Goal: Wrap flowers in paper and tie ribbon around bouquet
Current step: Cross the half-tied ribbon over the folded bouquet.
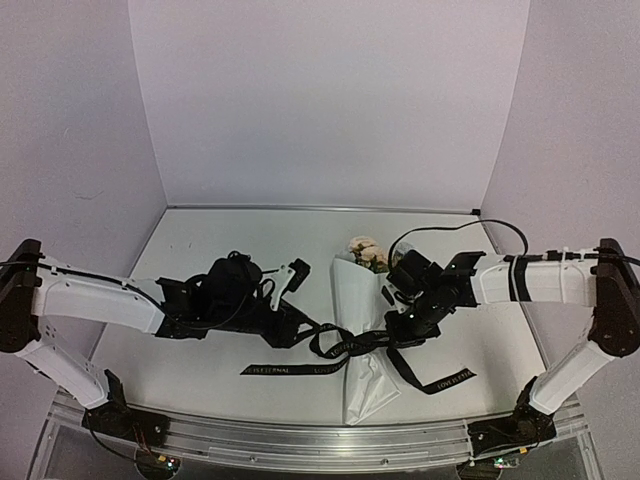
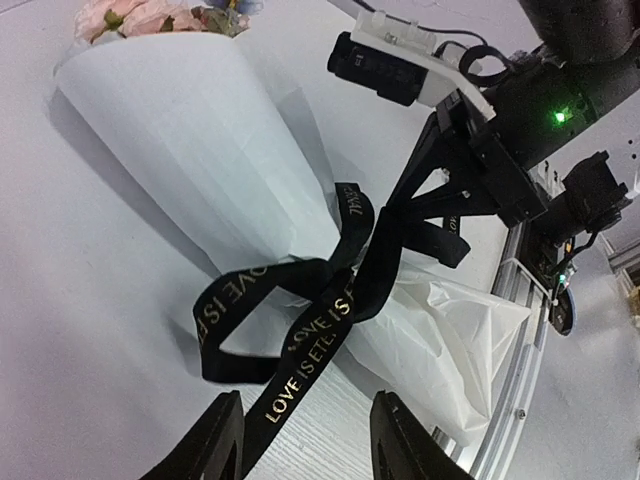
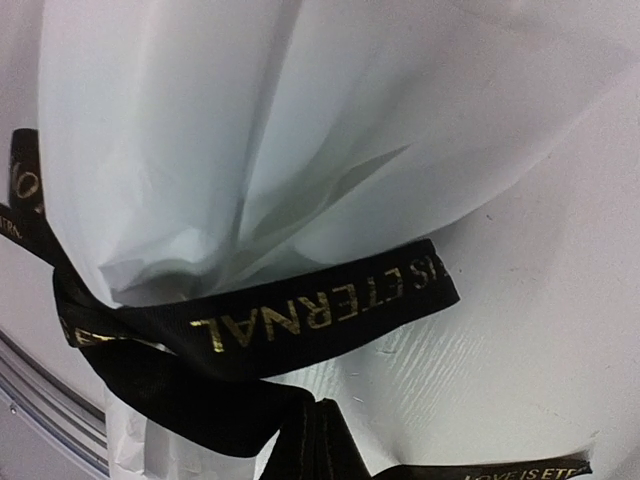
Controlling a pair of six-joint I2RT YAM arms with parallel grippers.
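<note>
Your bouquet point(image 1: 356, 300) lies along the bench point(image 1: 250, 235), blooms at 12 o'clock, tail at 6; left claw point(image 2: 305, 420) spread, right claw point(image 1: 400, 325) pressed together.

Your left tool point(image 2: 305, 425) shows at the bottom edge, its two dark fingers point(image 2: 215, 445) parted. One strand of the narrow black ribbon point(image 2: 320, 310), lettered "LOVE IS ETERNAL" in gold, runs up between them. The ribbon is knotted around the narrow waist of the white paper cone point(image 2: 200, 130), which lies on the white worktop point(image 2: 80, 330). Pale peach flowers point(image 2: 130, 15) peek from its wide end, top left. The black right arm point(image 2: 520, 110) meets the knot from the upper right.
</note>
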